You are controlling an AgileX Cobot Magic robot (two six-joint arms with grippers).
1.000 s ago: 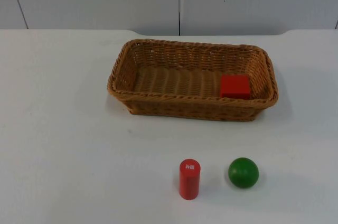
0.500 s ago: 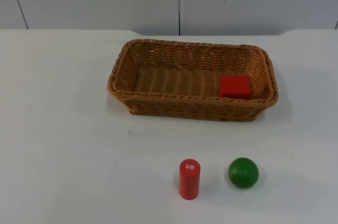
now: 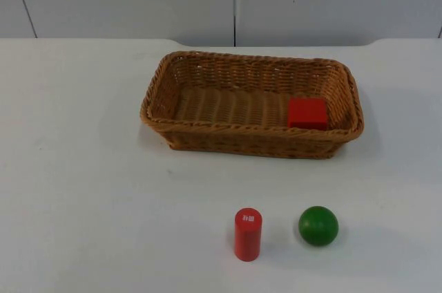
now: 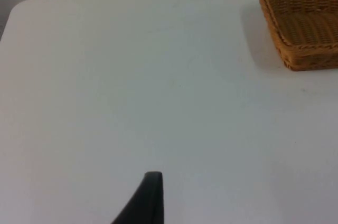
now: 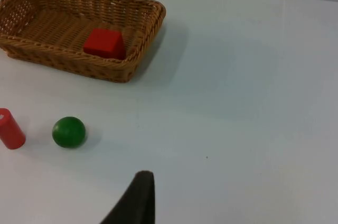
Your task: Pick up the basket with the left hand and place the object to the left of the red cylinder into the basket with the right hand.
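Top view: the wicker basket [image 3: 252,105] sits on the white table [image 3: 83,189] near its far edge, a red cube [image 3: 307,113] inside at its right end. The red cylinder [image 3: 248,233] stands upright near the front edge, the green ball [image 3: 318,225] just beside it, apart. Both arms wait. The left gripper [image 4: 150,197] hangs well apart from the basket; the right gripper [image 5: 138,197] hangs well apart from the ball. I cannot tell how wide either one stands.

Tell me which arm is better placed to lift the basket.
Left, probably. The left gripper faces the basket end-on across the table. The right gripper faces the end holding the red cube, with the green ball nearer.
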